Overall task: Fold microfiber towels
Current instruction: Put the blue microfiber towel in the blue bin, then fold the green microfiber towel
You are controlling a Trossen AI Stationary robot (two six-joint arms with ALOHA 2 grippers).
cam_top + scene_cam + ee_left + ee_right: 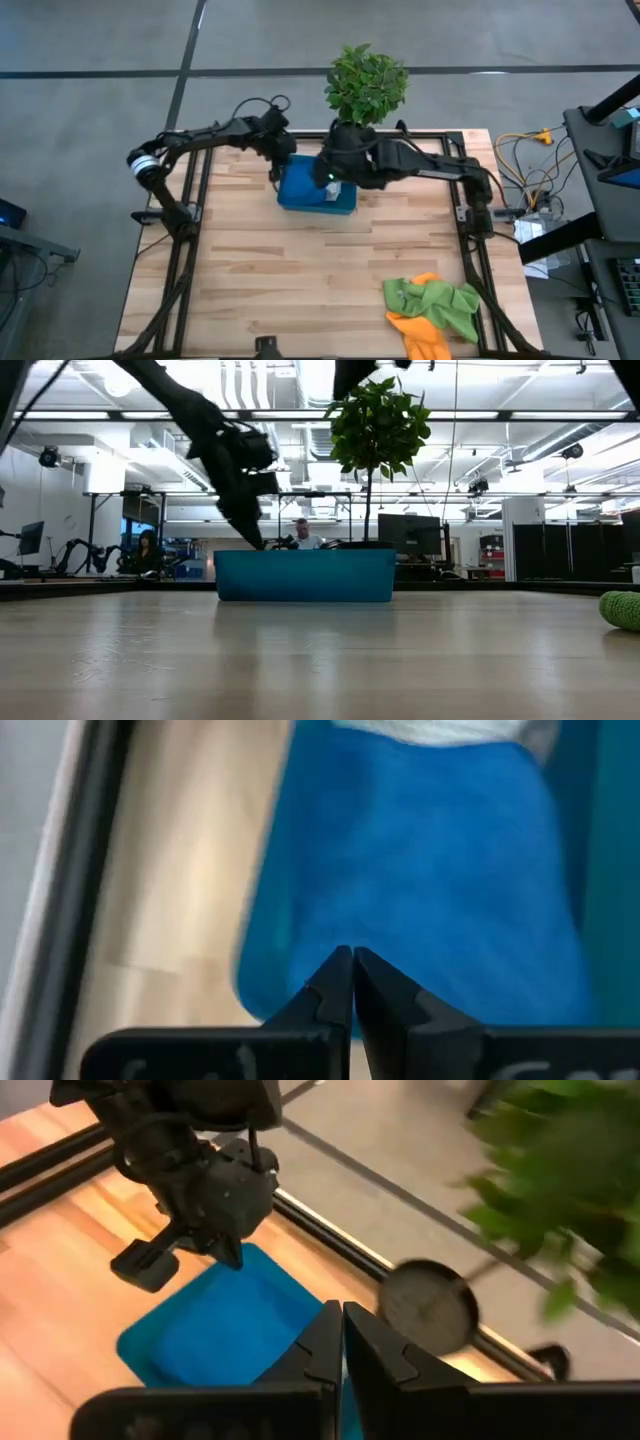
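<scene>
Both grippers hovering over the blue tray (300, 192), fingers closed and empty.
The left gripper (277, 172) and right gripper (333, 182) are working well apart from the green towel (436, 300) and orange towel (420, 333), which are lying crumpled together at the table's (300, 280) near right corner.

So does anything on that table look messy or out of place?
Yes: the lime green towel and the orange towel lie crumpled together in a heap at the table's near right corner, unfolded, the orange one hanging past the edge. Both grippers are far off at the blue tray.

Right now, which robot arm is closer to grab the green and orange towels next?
Probably the right arm. The green towel and orange towel lie at the table's right front corner. Both pincers hover shut over the blue tray: left pincer, right pincer.
</scene>
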